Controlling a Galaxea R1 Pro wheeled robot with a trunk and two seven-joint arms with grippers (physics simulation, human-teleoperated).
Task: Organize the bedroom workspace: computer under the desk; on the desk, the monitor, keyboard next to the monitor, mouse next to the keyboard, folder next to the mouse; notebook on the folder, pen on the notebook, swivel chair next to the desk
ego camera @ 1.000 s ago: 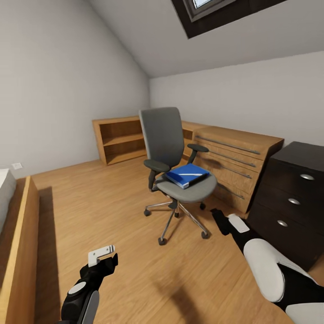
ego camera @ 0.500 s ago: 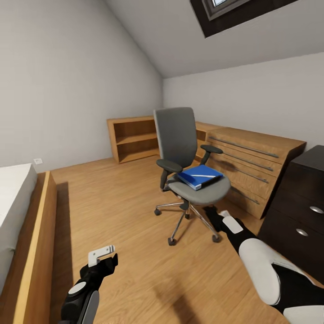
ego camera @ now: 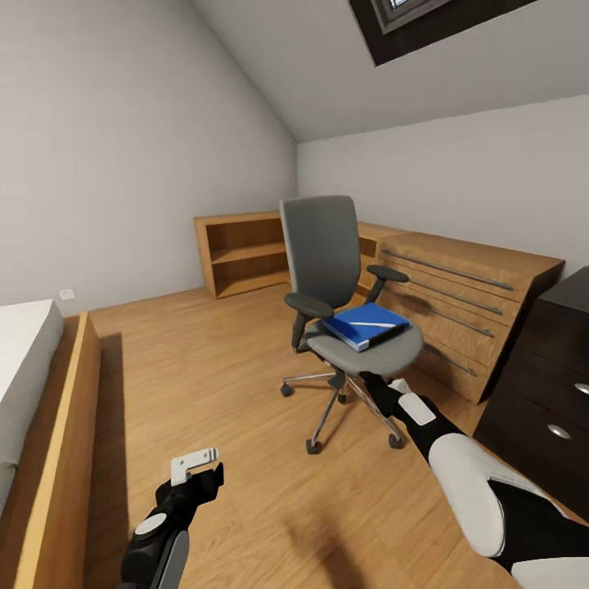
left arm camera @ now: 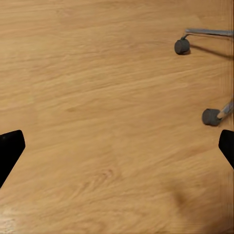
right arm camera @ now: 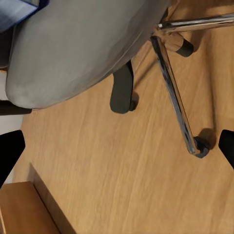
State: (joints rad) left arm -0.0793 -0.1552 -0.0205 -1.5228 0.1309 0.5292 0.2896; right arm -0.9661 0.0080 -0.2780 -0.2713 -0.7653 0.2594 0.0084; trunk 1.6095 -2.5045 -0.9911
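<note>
Attic bedroom: bed [ego camera: 29, 360], skylight [ego camera: 425, 20], sloped walls [ego camera: 139, 131], wood floor [ego camera: 204, 368].

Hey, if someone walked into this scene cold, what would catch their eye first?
The swivel chair in the middle of the wood floor, with the bright-blue folder lying flat on its grey seat. Behind it a light-wood drawer chest lines the far wall, and the black drawer unit with silver knobs stands at the right edge. The right gripper reaches toward the chair's base, jaws apart and empty.
</note>
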